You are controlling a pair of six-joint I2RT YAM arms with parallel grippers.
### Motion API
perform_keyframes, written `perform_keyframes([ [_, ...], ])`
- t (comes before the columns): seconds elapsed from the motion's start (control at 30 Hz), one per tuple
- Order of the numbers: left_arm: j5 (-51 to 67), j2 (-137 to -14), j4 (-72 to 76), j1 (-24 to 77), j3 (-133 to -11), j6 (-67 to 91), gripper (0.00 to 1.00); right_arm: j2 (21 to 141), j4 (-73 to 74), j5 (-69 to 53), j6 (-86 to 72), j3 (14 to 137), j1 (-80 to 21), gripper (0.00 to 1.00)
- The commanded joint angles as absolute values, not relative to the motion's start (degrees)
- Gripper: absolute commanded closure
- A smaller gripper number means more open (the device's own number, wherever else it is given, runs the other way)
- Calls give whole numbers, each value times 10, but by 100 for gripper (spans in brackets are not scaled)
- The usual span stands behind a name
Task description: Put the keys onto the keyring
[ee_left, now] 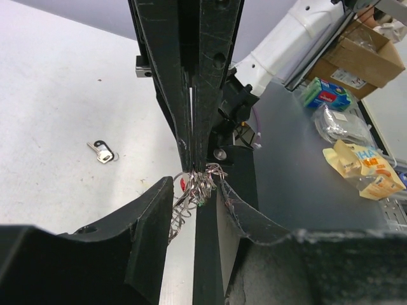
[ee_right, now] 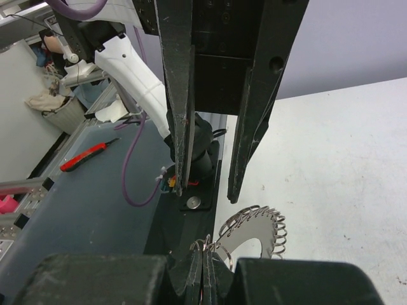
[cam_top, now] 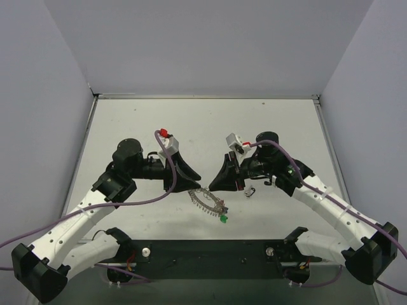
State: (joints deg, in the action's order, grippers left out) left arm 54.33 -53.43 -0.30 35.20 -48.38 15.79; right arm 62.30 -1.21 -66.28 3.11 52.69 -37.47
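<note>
- Table (cam_top: 159, 121): white, enclosed by grey walls (cam_top: 210, 44).
- Keyring (cam_top: 206, 200): between the claws, green key (cam_top: 223, 219) at its near end.
- Right claw (ee_right: 203, 254): clamped shut on keyring.
- Left claw (ee_left: 194, 190): jaws apart, gripping nothing.

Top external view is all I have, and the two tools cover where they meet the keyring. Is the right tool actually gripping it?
Observer: Yes. The right wrist view shows the right tool shut, pinching a strand of the keyring.
Operator: And the other one?
Observer: The left tool is open in its wrist view, fingers either side of the coils, not clamped.
Operator: Any keys off the ring?
Observer: One loose key with a dark head lies flat on the table, apart from the ring.
</note>
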Motion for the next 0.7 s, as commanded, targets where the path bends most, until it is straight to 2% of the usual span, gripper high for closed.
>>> perform_keyframes([
  [0.0, 583, -548, 3, 359, -510, 139, 57, 601, -88, -703, 47, 525, -372, 100],
  [0.27, 573, -559, 1, 374, -511, 129, 58, 584, -141, -686, 8, 510, -371, 100],
  [0.67, 550, -572, -6, 388, -509, 125, 65, 580, -202, -683, -35, 494, -371, 100],
])
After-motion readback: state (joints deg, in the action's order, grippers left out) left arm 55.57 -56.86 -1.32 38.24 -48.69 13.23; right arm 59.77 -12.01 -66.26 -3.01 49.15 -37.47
